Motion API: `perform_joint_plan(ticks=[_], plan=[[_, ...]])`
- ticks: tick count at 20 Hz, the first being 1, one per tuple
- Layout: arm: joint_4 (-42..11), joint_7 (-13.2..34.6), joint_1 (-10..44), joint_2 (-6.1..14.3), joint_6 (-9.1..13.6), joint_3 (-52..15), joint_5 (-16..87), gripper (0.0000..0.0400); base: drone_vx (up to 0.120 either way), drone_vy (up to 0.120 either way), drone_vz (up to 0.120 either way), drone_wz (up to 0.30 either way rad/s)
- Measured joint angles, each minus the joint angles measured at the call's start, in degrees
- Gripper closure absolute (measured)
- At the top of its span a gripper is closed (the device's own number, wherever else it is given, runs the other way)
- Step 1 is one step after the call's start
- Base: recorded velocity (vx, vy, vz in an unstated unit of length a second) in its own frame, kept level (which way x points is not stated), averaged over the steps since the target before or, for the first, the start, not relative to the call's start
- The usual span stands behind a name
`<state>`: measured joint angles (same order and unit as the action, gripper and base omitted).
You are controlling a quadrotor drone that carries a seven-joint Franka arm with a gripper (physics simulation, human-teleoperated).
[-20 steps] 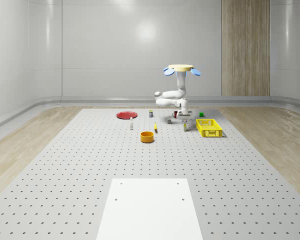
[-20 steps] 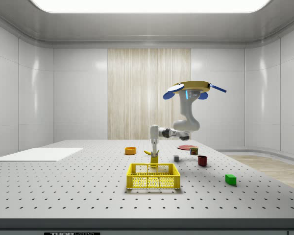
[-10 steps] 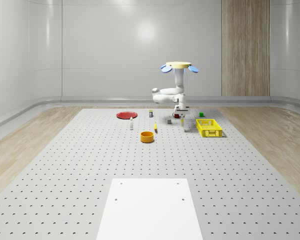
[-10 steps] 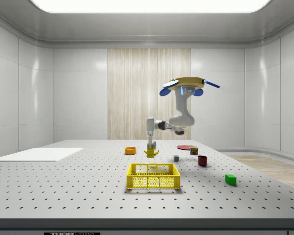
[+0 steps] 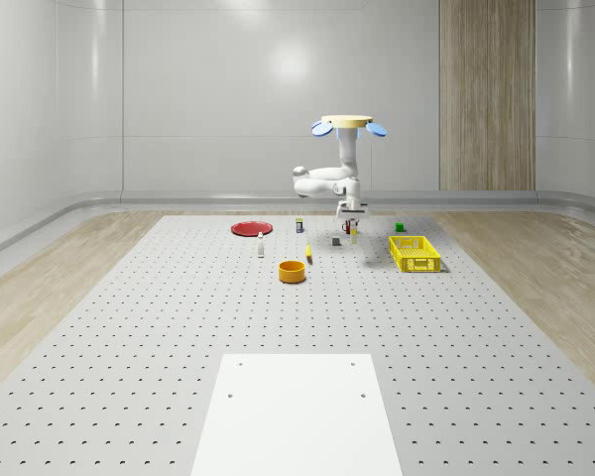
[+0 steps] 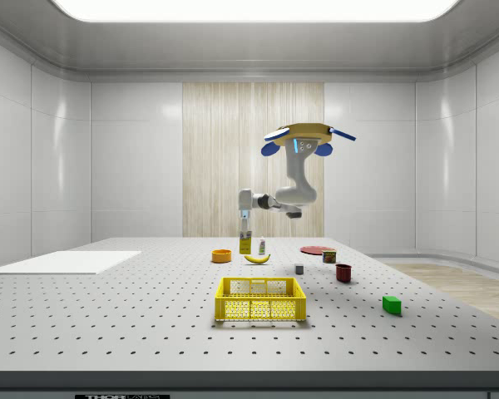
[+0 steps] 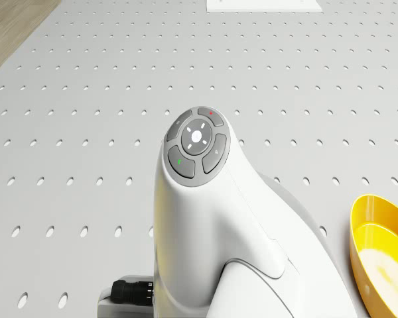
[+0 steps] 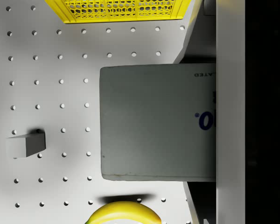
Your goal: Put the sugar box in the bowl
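Observation:
The sugar box hangs above the table with my gripper shut on it, a finger pressed against each side. In the side view the sugar box hangs just under the gripper, clear of the table. The orange bowl stands on the table toward the whole-scene view's left of the gripper. The bowl lies a little to the side view's left of the box, and the bowl also appears beside the arm. The drone hovers over the cluster of small objects.
A yellow basket stands to the whole-scene view's right. A banana, grey cube, red mug, green block, can, white bottle and red plate lie around. A white sheet covers the near table.
The drone and arm have shifted to the left in both fixed views and risen. The sugar box has come up off the table by the basket, held in the gripper.

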<state>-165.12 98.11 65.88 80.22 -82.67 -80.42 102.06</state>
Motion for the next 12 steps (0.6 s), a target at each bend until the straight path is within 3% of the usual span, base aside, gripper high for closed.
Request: perform_joint_plan(ticks=[4,12], plan=[[0.02,0.18,0.13,0.69,-0.62,-0.19,-0.35,0.0233,0.12,-0.12,0.12,0.0],[0.07,0.52,0.37,1.98,-1.81,-0.45,-0.92,0.0233,0.12,-0.12,0.0,0.0]])
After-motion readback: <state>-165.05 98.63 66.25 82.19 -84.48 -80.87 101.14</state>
